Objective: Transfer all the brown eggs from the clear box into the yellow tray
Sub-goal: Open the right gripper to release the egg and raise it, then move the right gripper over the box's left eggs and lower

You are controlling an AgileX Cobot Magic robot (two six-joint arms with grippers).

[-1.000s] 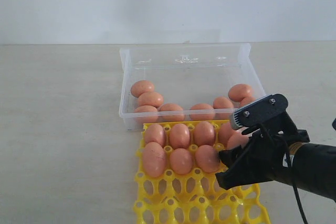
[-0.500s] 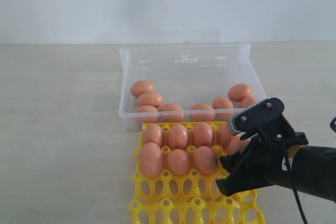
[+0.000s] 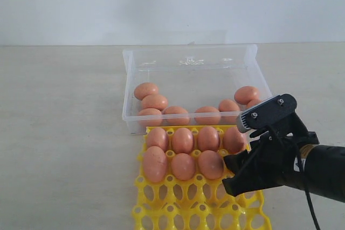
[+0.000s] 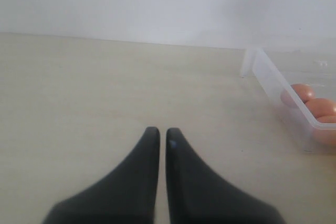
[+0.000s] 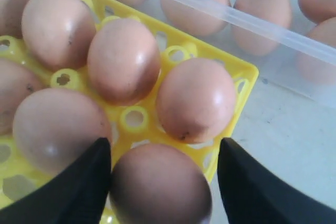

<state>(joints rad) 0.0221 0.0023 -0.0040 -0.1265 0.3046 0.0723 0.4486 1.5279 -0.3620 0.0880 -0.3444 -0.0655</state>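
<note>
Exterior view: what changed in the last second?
The right tool dipped toward the yellow tray, then lifted slightly. It looks to have let go: the brown egg between its fingers sits in a second-row edge cup, with a gap on one side. The tray slid slightly to the left of the exterior view. The clear box and the remaining eggs in it stayed put.

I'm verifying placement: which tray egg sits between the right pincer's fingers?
The second-row egg at the yellow tray's edge; every other egg lies beyond the fingertips.
</note>
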